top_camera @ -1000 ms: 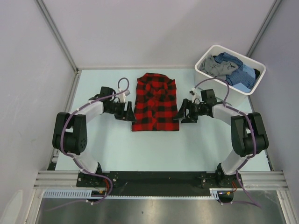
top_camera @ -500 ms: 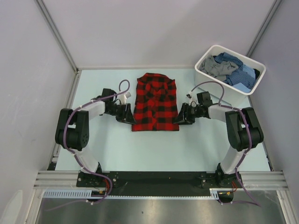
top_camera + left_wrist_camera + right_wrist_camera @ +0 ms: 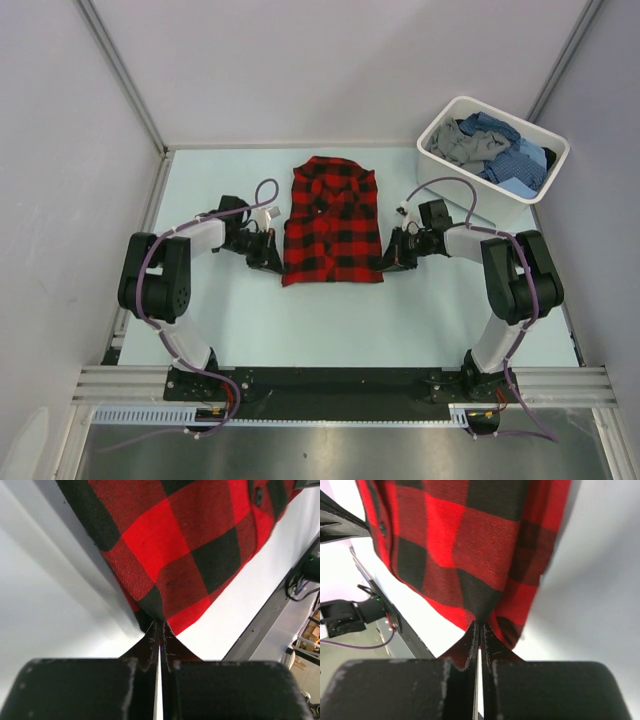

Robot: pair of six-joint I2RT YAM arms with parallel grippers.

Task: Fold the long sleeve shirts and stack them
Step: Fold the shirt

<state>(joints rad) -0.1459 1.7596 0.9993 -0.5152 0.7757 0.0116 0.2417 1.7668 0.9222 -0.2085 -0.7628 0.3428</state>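
Both arms closed in on the shirt since a second ago. Their jaws stood apart then and were pinched together now.

Top external: a red-and-black check cloth shirt point(image 3: 333, 220) lay flat in the middle of the pale, smooth tabletop point(image 3: 300, 320). Its collar was toward the far wall and its outline was a tall rectangle, with the near hem slightly skewed. The left gripper point(image 3: 268, 262) was at the near left corner of the hem and the right gripper point(image 3: 388, 262) was at the near right corner. A white rectangular plastic tub point(image 3: 500, 205) sat at the far right, well apart from the shirt. Crumpled blue check cloth point(image 3: 515, 160) and plain grey cloth point(image 3: 455, 145) were heaped inside it.

Left wrist: the black fingers point(image 3: 147, 650) met with only a hairline between them, clamped on a peak of the shirt's edge. Cloth rose from the tips like a small tent. The weave was a coarse twill in large squares. One dark round button point(image 3: 259, 495) showed at the upper right.

Right wrist: the black fingers point(image 3: 469, 647) were likewise together on a gathered point of the hem, and the check fabric fanned upward from them. A fuzzy nap showed, with a dark button point(image 3: 382, 527) near the left edge. White table lay to the right.
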